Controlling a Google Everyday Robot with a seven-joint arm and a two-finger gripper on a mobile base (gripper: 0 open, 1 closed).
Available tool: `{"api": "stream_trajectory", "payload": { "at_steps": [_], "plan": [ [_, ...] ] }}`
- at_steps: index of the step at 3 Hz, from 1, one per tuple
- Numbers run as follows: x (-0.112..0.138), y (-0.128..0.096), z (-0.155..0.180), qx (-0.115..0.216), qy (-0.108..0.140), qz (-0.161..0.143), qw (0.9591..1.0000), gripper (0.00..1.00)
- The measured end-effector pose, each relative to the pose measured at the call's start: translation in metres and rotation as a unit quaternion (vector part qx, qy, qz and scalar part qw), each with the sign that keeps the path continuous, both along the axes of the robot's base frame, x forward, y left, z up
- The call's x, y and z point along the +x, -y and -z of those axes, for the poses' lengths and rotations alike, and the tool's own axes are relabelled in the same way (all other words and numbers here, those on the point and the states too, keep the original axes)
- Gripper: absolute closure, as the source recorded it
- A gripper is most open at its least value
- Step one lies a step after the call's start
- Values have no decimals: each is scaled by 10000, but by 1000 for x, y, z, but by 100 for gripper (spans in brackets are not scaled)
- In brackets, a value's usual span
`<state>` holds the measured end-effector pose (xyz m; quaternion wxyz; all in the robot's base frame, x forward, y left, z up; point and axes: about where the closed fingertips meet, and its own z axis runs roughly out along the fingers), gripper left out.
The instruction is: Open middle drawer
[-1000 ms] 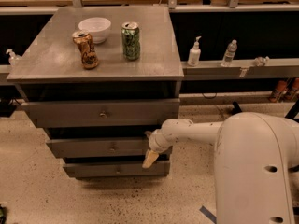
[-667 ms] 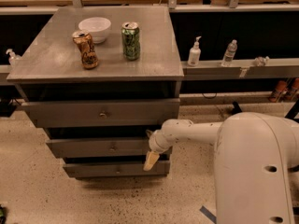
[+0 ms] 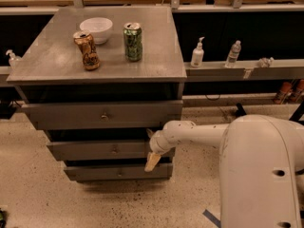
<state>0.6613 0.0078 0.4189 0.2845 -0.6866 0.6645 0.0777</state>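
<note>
A grey metal cabinet (image 3: pixel 52 63) stands on the speckled floor (image 3: pixel 33 194), w/ three grey drawers one under another. The middle drawer (image 3: pixel 90 150) is the second front from the top, w/ one small round knob (image 3: pixel 114 150) near its centre. Above it is the top drawer (image 3: pixel 71 116), below it the bottom drawer (image 3: pixel 95 172). A dark gap is seen over each front; the middle drawer seems shut or nearly shut, but from this angle I am not sure.

The white arm (image 3: pixel 199 133) reaches from the robot body (image 3: pixel 261 175) at the right side to the left. The gripper (image 3: pixel 153 161) is at the right end of the middle drawer front, its tan tip pointing down over the lower edge, well to the right of the knob. If it is open or closed, and if it has hold of something, I cannot tell.

On the cabinet top: a white bowl (image 3: pixel 96 28) at the back, a green can (image 3: pixel 133 42) to the right of it, a dented brown can (image 3: pixel 87 50) in front of the bowl. On the ledge to the right stand a pump bottle (image 3: pixel 197 53) and a clear bottle (image 3: pixel 233 53).
</note>
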Motion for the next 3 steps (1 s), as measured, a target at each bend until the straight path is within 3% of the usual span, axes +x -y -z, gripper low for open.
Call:
{"api": "stream_trajectory", "payload": {
  "at_steps": [1, 2, 3],
  "plan": [
    [-16, -13, 19, -80, -314, -228, 9992, 26],
    [-23, -17, 21, -71, -456, -315, 9984, 49],
    [-24, -17, 14, -71, -458, -315, 9984, 57]
  ]
}}
